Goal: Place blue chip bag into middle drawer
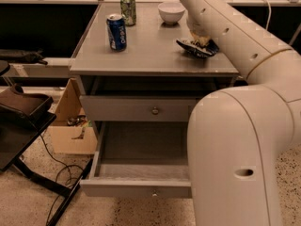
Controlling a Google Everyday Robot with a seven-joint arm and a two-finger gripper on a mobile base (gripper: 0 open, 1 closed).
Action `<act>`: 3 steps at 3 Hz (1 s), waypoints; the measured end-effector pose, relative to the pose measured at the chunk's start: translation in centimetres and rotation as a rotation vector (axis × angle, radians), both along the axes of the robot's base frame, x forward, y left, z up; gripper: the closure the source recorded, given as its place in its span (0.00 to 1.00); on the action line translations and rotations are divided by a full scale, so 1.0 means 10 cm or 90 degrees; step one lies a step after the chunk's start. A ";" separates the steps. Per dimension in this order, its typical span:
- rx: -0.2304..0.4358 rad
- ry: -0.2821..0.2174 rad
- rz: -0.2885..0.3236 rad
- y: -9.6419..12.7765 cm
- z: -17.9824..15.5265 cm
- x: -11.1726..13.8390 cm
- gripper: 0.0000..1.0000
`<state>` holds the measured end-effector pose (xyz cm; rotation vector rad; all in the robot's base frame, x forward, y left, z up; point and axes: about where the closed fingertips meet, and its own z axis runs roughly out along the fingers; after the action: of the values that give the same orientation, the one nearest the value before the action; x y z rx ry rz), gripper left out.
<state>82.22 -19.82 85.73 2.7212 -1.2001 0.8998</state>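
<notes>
The blue chip bag (196, 49) lies at the right side of the grey tabletop (150, 55), crumpled, with its left end raised a little. My gripper (201, 39) comes down on it from above at the end of the white arm and is shut on the bag. The middle drawer (136, 147) is pulled open below the table. Its grey floor shows, and its front (122, 189) bears a small round knob. My arm's large white body (244, 164) hides the drawer's right part.
A blue Pepsi can (116, 32), a green can (128, 8) and a white bowl (171, 12) stand on the tabletop. A shut drawer front with a knob (154, 110) sits above the open drawer. A cardboard box (70, 126) and a black stand (23, 112) are at the left.
</notes>
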 end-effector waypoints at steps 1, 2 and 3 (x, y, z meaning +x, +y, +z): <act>0.040 -0.084 -0.016 -0.01 0.61 -0.06 1.00; 0.073 -0.153 -0.014 0.02 1.19 -0.35 1.00; 0.104 -0.209 -0.024 -0.03 1.65 -0.89 1.00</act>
<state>73.34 -20.13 102.23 2.7360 -1.4305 1.3412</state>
